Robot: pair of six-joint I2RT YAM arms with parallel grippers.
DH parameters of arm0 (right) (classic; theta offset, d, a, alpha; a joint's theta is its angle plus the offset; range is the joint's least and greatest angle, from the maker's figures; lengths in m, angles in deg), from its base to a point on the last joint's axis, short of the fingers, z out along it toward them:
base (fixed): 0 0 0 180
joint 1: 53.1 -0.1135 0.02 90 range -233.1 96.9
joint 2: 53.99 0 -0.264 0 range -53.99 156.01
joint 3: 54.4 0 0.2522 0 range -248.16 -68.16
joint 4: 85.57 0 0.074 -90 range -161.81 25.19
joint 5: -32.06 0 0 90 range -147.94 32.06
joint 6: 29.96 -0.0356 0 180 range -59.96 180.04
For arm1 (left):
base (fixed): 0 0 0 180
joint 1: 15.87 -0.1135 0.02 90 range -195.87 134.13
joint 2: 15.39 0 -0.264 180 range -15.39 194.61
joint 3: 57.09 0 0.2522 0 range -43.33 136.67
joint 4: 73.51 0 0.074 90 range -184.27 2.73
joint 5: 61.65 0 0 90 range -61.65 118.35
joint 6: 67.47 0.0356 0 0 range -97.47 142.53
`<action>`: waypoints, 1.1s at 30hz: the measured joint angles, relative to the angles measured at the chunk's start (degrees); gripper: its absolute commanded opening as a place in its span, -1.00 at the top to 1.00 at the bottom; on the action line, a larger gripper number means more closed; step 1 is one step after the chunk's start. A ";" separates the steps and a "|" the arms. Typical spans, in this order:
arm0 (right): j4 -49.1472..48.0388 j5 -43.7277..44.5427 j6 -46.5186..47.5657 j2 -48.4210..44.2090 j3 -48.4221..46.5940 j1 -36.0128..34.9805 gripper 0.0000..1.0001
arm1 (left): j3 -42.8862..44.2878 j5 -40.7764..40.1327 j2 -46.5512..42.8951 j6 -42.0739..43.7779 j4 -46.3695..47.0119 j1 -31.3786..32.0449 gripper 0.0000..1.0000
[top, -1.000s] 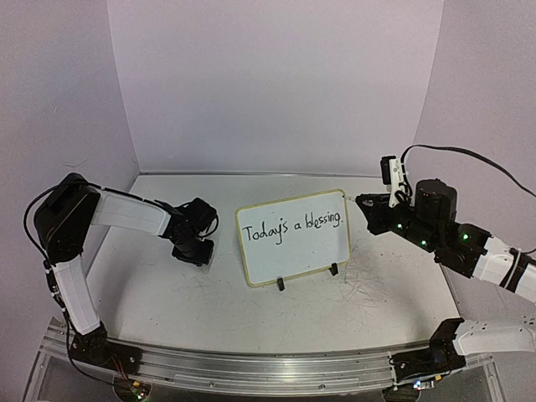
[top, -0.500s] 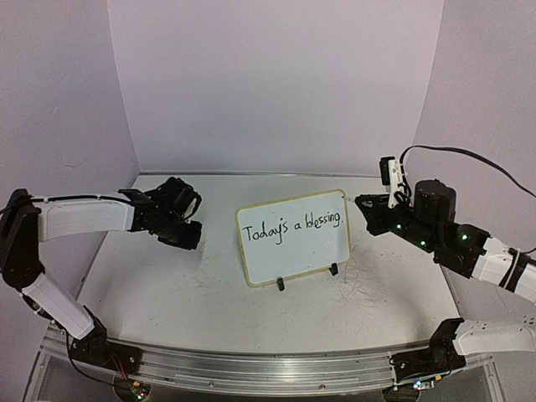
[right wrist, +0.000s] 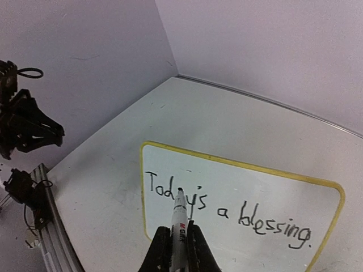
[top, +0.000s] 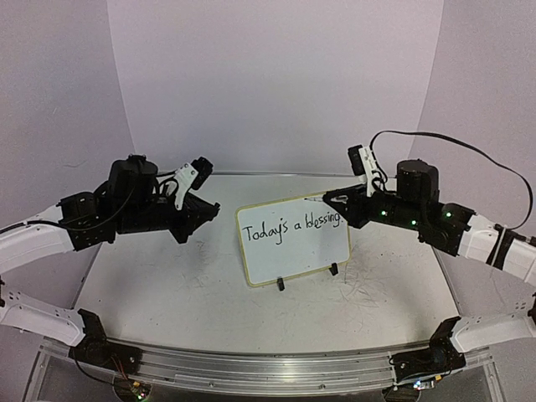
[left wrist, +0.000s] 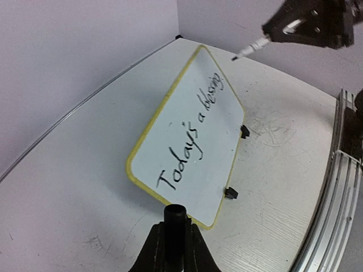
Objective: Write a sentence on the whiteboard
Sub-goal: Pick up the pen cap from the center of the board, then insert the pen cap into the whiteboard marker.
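A small rectangular whiteboard (top: 295, 255) with rounded corners and a thin pale-yellow rim stands tilted back on two small black clip feet (top: 280, 285) on the scuffed white tabletop (top: 167, 285). Across the board runs one line of black handwritten sentence (top: 291, 226), "Today's a blessing."

Over the board's upper right part, the right gripper (top: 333, 199) is clamped on a slim white marker (right wrist: 179, 218) with a black tip. In the left wrist view the tip sits in the air just off the board's upper right corner, not touching it.

To the left of the board and well apart from it, the left gripper (left wrist: 174, 226) is clenched around a short black cap-like cylinder (left wrist: 174, 214) and points toward the board's left edge.
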 measured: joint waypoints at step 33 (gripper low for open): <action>3.51 -23.75 -2.22 18.24 -11.00 -6.08 1.00 | -2.23 -0.60 12.80 23.21 8.83 7.92 1.00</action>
